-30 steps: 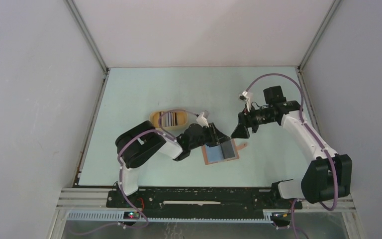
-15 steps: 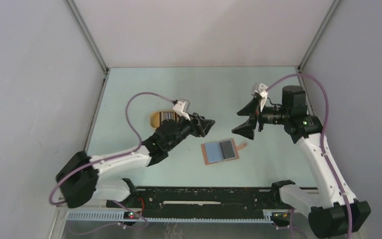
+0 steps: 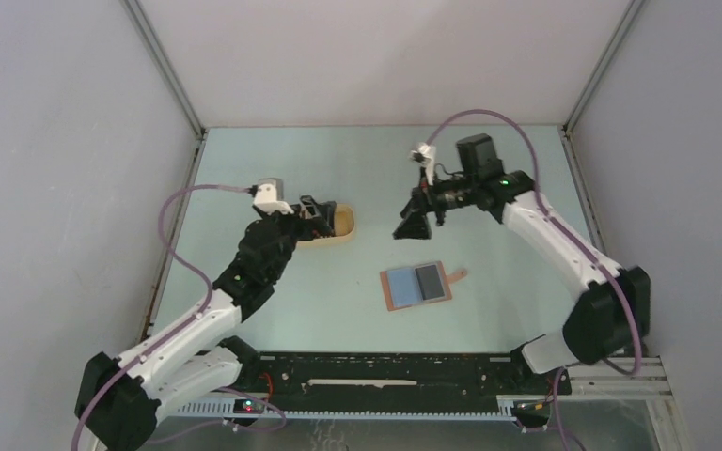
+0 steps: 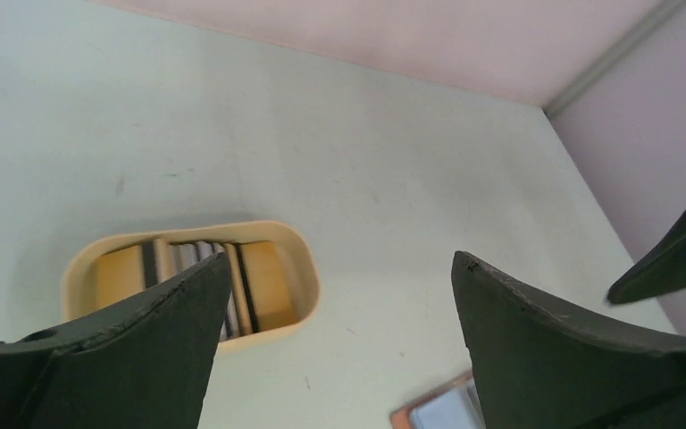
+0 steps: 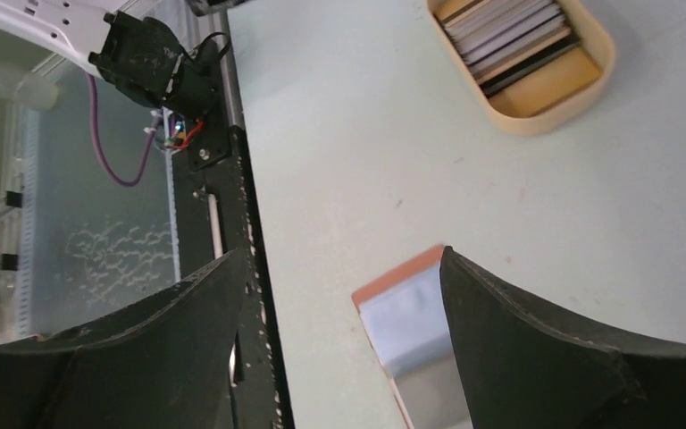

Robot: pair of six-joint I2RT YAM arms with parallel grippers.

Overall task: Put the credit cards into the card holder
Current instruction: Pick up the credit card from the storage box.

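Plainly, the card holder lies open and flat on the worktop in the lower middle of the top view, blue-grey inside up, its small tab pointing right. It looks light and soft, so I judge it would slide or fold under a pushed card. Pinning its reddish border with one pincer seems wise.

Farther back, left of centre, the yellow tray keeps the credit cards standing on edge in a tight row. They should be thin, stiff, light and slick, best pinched across the flat faces at the upper edge, one at a time. The left pincer hangs above the tray, spread wide and holding nothing. Right of the tray, near the middle, the right pincer is likewise wide and empty.

From above, the left pincer covers most of the tray, and in the left wrist view a finger hides the tray's near rim, so the cards cannot be counted. Whether the holder's dark right half is lining or a seated card, I cannot tell. Its slots do not show.
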